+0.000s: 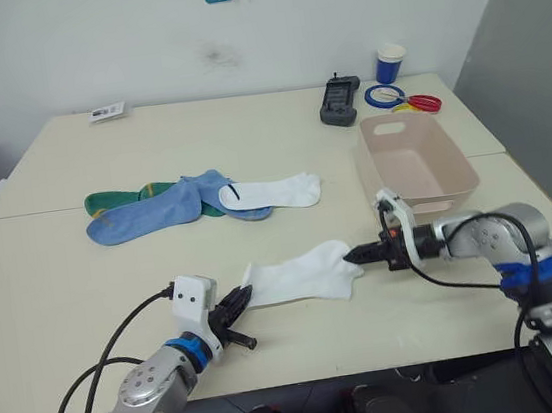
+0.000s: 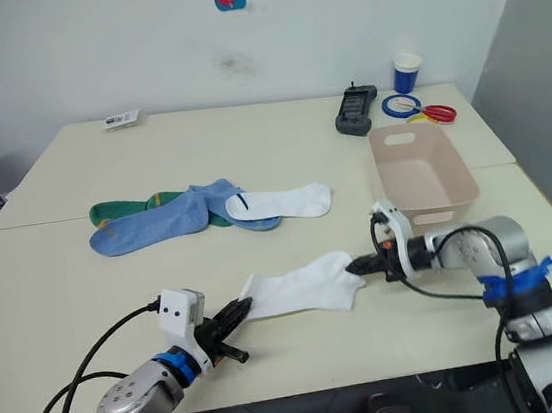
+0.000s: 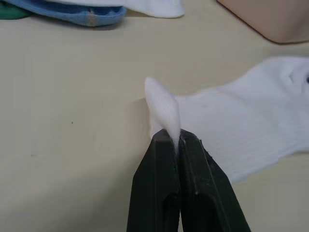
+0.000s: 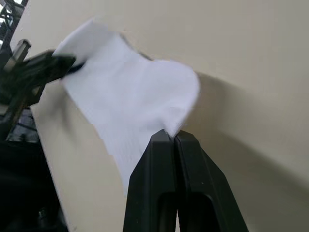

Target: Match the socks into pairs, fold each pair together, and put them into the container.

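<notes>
White sock stretched between both grippers, short of the pink tub.
Left gripper pinches one end, right gripper the other; its long axis runs gripper to gripper, the right-hand end nearer the tub.

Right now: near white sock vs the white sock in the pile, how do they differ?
The near white sock is pinched at both ends by the left gripper and right gripper; the far white sock is untouched. The near one lies alone on the table; the far one overlaps the blue socks. Both are white and lie flat.
</notes>
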### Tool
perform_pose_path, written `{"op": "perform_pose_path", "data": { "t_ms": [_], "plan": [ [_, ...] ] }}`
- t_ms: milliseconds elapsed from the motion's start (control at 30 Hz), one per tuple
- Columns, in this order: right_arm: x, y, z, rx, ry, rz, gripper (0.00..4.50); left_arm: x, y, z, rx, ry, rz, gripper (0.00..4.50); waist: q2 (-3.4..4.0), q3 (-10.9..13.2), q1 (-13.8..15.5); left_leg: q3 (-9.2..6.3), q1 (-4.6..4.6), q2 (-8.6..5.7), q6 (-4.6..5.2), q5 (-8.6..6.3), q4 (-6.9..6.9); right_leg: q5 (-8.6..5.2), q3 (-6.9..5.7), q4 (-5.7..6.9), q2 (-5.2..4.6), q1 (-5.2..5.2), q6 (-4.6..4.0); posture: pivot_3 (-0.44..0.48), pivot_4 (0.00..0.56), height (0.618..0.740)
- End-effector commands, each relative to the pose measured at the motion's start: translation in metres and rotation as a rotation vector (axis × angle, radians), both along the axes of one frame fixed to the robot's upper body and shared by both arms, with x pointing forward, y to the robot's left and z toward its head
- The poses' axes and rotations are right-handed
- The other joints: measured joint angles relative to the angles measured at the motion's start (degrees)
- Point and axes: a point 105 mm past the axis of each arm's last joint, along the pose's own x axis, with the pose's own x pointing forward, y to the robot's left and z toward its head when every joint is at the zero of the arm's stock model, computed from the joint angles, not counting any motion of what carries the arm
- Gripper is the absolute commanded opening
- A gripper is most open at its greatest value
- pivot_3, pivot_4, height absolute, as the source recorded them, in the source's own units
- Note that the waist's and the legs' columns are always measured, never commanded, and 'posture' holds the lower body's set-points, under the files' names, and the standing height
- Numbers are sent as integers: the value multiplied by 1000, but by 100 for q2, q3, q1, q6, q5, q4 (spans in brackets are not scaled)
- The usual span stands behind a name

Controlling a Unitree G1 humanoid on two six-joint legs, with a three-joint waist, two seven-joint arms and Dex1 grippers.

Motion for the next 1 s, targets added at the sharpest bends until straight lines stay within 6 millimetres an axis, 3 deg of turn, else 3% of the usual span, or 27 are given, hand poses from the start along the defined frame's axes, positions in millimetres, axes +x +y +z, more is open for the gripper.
{"op": "perform_pose_path", "data": {
  "t_ms": [33,100,167,300,500,633,733,800,1000],
  "plan": [
    [7,2,-3,-9,-12,64,56,0,-5,10,13,-70,38,0,-5,-4,45,-14,-8,4,0,0,-1,-6,-10,-1,0,0,-8,0,150,740],
    [9,1,-5,-21,-8,79,56,1,-2,7,22,-84,71,0,-5,-3,33,-6,-11,-1,0,0,0,-5,-2,-4,-3,-1,-8,0,150,740],
    [6,1,-5,-19,2,107,669,3,3,4,40,-98,89,0,-5,-3,31,-1,-10,-5,0,0,0,-5,1,-5,-7,-1,-7,0,150,740],
    [4,-2,-3,-21,-17,107,2062,2,12,-3,34,-92,94,987,-4,-3,27,-6,-6,1,0,0,0,-4,-5,-2,-8,-1,-7,0,150,740],
    [-4,-14,22,-73,-293,182,4236,-12,47,-13,121,-32,23,2937,-1,-1,16,-9,-7,4,0,0,-2,-6,-6,-3,-8,-5,-9,0,150,740],
    [-22,-10,30,-107,-452,298,4249,-16,67,6,154,-52,-108,4136,2,1,12,-12,-1,6,0,-1,-3,-7,-10,-1,-9,-5,-10,0,150,740],
    [-43,1,23,-179,-671,486,4249,-12,83,32,339,-152,-318,4136,1,7,29,-28,-3,9,0,-1,-7,-14,-27,-1,-6,-7,-23,0,150,740],
    [-51,7,8,-233,-799,612,4249,-6,80,42,478,-251,-466,4136,6,8,46,-26,-1,8,-1,-1,-7,-17,-29,-1,-7,-7,-29,0,150,740],
    [-55,17,-19,-297,-984,746,4249,2,57,43,723,-497,-799,4136,7,10,43,28,-4,1,-3,0,-6,-13,-2,-9,-12,-8,-20,0,150,740]
  ]
}}
